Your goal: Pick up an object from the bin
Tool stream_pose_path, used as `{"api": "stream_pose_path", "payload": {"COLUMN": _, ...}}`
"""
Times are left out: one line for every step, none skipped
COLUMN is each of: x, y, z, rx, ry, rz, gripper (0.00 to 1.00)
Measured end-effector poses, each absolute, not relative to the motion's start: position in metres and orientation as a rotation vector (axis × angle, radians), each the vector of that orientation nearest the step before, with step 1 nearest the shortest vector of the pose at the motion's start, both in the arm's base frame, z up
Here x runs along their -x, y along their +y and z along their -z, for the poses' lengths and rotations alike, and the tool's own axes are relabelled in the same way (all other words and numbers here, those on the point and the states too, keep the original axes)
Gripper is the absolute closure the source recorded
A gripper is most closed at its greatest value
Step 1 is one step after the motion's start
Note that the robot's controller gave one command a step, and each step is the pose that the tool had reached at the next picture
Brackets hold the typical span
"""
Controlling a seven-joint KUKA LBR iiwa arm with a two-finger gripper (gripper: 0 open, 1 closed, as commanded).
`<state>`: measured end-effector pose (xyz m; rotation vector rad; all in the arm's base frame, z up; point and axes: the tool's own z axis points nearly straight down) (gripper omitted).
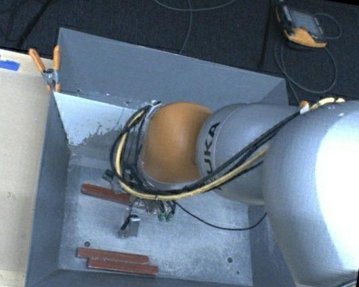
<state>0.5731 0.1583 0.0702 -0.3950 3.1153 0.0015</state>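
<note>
My gripper (pixel 128 226) hangs below the orange wrist cover, near the middle of the bin floor, with its tip pointing down at the bare metal. A reddish-brown flat stick (pixel 103 193) lies just up and left of it, its right end running under the wrist. Two more reddish-brown sticks (pixel 118 262) lie side by side near the bin's front wall, below the gripper. Nothing shows between the fingers.
The arm and its orange cover with cables span the bin from the right and hide the back middle of the floor. Bare floor lies to the right of the gripper and along the left wall.
</note>
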Motion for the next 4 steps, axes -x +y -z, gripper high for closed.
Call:
{"api": "stream_pose_path", "payload": {"x": -0.609, "y": 0.151, "z": -0.070, "rx": 0.424, "ry": 3.110, "rz": -0.001, "gripper": 0.00}}
{"api": "stream_pose_path", "payload": {"x": -0.598, "y": 0.169, "z": -0.070, "rx": 0.637, "ry": 3.076, "rz": -0.001, "gripper": 0.00}}
{"api": "stream_pose_path", "payload": {"x": -0.598, "y": 0.168, "z": -0.070, "rx": 0.632, "ry": 3.077, "rz": -0.002, "gripper": 1.00}}
{"api": "stream_pose_path", "payload": {"x": -0.585, "y": 0.142, "z": -0.203, "rx": 0.939, "ry": 2.990, "rz": 0.001, "gripper": 1.00}}
